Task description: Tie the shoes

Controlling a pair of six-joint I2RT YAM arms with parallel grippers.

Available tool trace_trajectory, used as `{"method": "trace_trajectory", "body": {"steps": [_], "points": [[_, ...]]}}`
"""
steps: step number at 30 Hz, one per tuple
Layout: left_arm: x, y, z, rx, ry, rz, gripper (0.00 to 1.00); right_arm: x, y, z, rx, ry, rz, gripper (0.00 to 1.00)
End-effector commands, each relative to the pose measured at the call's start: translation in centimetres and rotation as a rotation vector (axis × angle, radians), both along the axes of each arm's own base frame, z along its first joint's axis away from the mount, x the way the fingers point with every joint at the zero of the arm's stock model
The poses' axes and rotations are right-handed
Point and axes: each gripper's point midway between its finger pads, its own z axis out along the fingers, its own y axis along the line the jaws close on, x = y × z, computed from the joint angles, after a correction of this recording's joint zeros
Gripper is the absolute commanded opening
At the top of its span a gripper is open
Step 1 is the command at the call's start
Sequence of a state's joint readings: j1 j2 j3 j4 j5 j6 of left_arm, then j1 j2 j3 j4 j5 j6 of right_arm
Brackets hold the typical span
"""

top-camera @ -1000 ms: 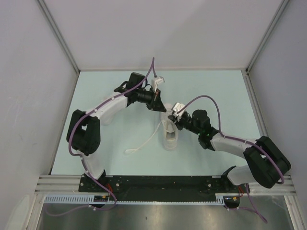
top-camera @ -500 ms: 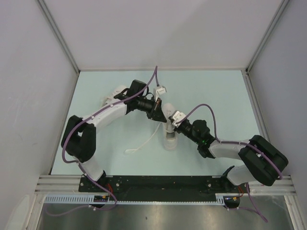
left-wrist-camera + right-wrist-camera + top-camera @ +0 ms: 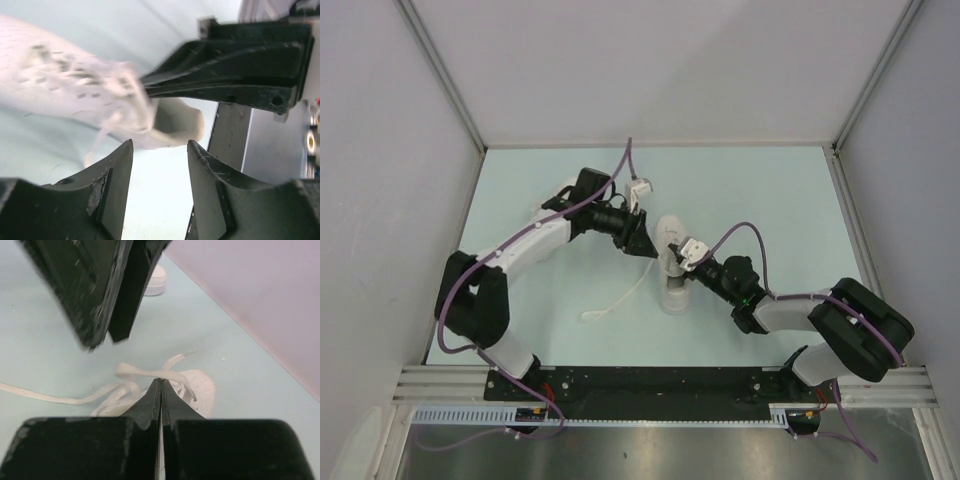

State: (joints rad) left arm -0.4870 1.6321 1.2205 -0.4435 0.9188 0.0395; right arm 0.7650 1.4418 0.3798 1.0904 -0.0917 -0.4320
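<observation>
One white shoe [image 3: 672,285] stands mid-table between the two arms, a loose lace [image 3: 612,306] trailing off to its left. My left gripper [image 3: 644,243] hovers at its far left side, open, nothing between its fingers; in the left wrist view [image 3: 160,150] the shoe [image 3: 70,100] lies just past the fingertips. My right gripper [image 3: 680,254] is over the shoe's laces. In the right wrist view its jaws [image 3: 161,382] are pressed shut, with a raised lace loop [image 3: 137,372] running into the tips above the shoe's toe [image 3: 200,387]. A second shoe [image 3: 156,279] peeks out behind the left gripper.
Grey walls enclose the pale table [image 3: 770,190] on three sides. A black base rail [image 3: 650,382] runs along the near edge. The left arm's purple cable [image 3: 625,165] arches over its wrist.
My left gripper has opened and slid back toward the near left, away from the lace. The right gripper has hardly moved over the shoe, still shut.
</observation>
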Motion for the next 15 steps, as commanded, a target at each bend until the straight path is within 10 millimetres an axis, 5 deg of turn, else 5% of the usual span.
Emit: {"method": "trace_trajectory", "body": {"steps": [1,7,15], "points": [[4.4,2.7,2.5,-0.04,-0.057,0.213,0.54,-0.5,0.6,2.6,0.05,-0.098,0.029,0.0],[6.4,2.0,2.0,-0.061,0.028,0.283,0.6,-0.6,0.6,3.2,0.047,-0.13,0.031,0.0],[6.2,-0.1,1.9,-0.106,0.13,0.25,0.62,-0.9,0.9,3.2,0.039,-0.144,0.057,0.0]]}}
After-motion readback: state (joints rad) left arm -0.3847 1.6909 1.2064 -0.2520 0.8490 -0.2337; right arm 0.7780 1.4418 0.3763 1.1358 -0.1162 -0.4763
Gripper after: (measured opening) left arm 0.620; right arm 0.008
